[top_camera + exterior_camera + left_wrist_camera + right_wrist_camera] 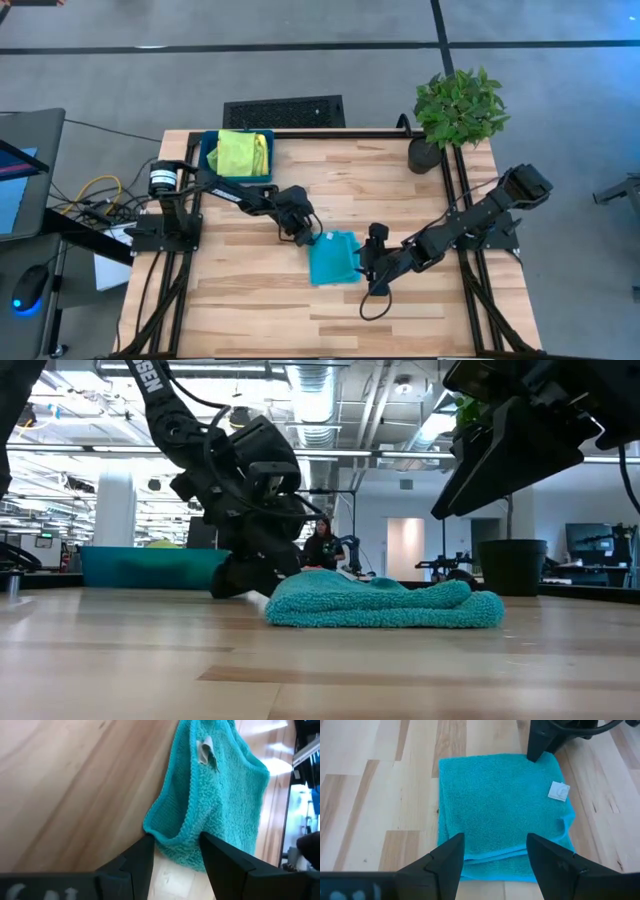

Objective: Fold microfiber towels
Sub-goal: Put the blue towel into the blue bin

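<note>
Two claws frame your work area at the centre of the high view. Your left gripper (pixel 313 238) sits low at the upper left corner of the teal towel (pixel 334 258), its fingers (pixel 140 862) apart with that corner of the cloth lying between them; they have not clamped on it. Your right gripper (pixel 366 262) hovers just beside the towel's right edge, fingers (pixel 447 860) spread wide and holding nothing, raised clear of the cloth in the low view. Between the two claws you see the towel folded into a compact rectangle, flat on the wooden table (pixel 250 310), its small white label (pixel 559 791) face up near the corner by the left claw. Farther out, toward the upper left of the high view, you find the dark-teal tray (pixel 208 152) holding a lime green towel (pixel 237 153) with a yellow towel (pixel 261 150) beside it. At upper right stands a potted plant (pixel 455 110).
</note>
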